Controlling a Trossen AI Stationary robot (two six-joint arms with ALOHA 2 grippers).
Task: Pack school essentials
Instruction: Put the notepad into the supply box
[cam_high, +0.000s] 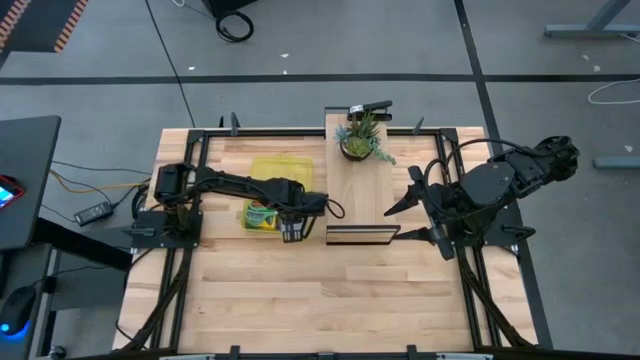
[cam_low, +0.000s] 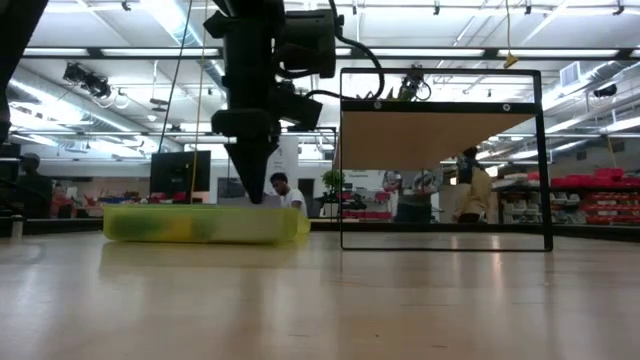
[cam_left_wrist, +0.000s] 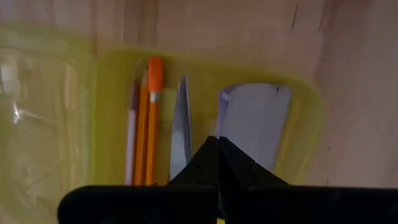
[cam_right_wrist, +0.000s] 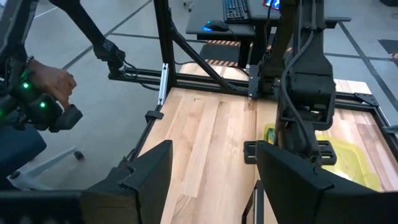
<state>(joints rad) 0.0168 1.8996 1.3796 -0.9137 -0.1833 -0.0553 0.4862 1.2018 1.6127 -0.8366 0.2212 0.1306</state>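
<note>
The yellow case (cam_left_wrist: 298, 118) holds two pencils (cam_left_wrist: 149, 124), one scissors (cam_left_wrist: 181, 127), one notepad (cam_left_wrist: 252, 121); left gripper (cam_left_wrist: 217, 146) closed on the notepad, right gripper (cam_right_wrist: 211, 180) open.

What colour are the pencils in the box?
Orange; the pencils show best in the left wrist view.

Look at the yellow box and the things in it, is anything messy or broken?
Nothing stands out. In the yellow case the two orange pencils, the scissors and the light blue pad lie neatly side by side, with nothing spilled on the table. The left gripper is shut on the pad.
</note>
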